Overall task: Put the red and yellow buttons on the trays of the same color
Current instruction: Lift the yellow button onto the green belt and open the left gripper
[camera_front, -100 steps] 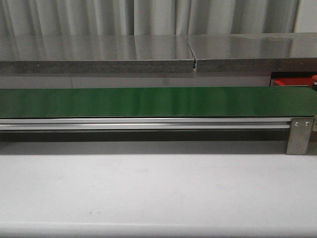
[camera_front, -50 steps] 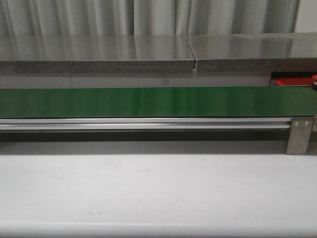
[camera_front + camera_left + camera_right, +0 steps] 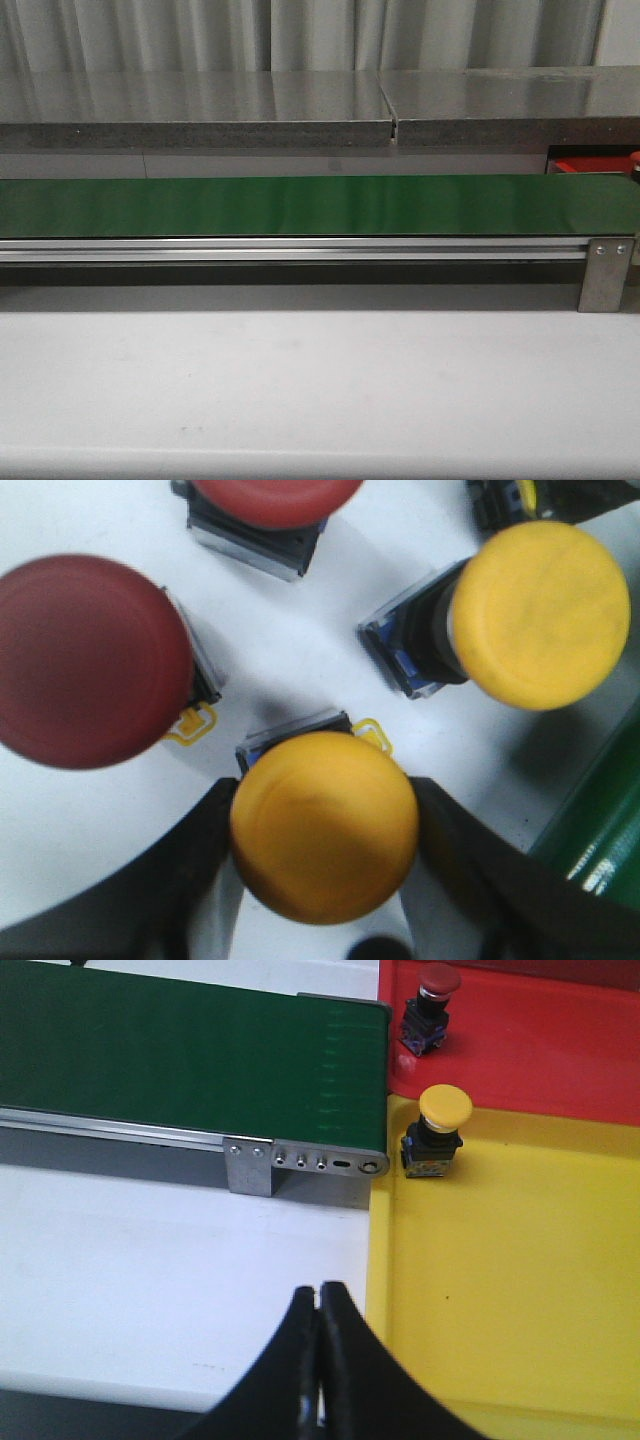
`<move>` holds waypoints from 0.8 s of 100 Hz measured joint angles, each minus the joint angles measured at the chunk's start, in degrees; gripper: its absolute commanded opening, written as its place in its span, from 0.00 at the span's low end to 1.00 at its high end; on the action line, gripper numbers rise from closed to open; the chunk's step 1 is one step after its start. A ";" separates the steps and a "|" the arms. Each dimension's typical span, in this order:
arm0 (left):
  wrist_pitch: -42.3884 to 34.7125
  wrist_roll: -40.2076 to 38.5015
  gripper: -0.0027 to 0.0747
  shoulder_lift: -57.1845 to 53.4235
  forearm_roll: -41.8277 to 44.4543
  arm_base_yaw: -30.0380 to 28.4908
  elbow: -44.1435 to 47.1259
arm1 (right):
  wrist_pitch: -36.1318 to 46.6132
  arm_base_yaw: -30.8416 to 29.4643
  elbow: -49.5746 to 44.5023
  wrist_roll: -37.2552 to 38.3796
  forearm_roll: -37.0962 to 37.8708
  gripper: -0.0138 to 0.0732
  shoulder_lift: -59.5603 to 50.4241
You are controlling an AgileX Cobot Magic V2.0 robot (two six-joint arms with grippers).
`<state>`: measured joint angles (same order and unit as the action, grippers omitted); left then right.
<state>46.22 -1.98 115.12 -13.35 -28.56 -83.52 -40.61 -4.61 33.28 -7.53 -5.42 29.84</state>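
**Closing In on a Yellow Button**

Straddling a round yellow mushroom-cap push button, the left gripper points down at a slight tilt, its black fingers spread just beside the cap; contact cannot be confirmed. Crowding could spoil the pick: a second yellow button and a dark red domed button stand near enough to be nudged. The right gripper hangs pinched together, empty, over the white table edge beside the yellow plastic tray, which already holds one yellow button. The green conveyor belt runs bare.
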 measured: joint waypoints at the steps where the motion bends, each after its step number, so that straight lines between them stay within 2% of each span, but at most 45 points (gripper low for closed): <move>1: 0.02 0.00 0.31 0.00 0.00 0.00 0.00 | 0.00 0.00 0.00 0.00 0.00 0.07 0.00; 24: 0.07 -0.08 0.31 -0.55 0.01 0.00 0.00 | 0.00 0.00 0.00 0.00 0.00 0.07 0.00; 52: 3.08 -0.08 0.31 -8.51 0.12 0.00 0.00 | 0.00 0.00 0.00 0.00 0.00 0.07 0.00; 80: 5.30 0.12 0.31 -14.48 0.23 4.38 0.00 | 0.00 0.00 0.00 0.00 0.00 0.07 0.00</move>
<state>51.53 -1.86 100.65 -13.13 -24.19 -83.52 -40.61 -4.61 33.28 -7.53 -5.42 29.84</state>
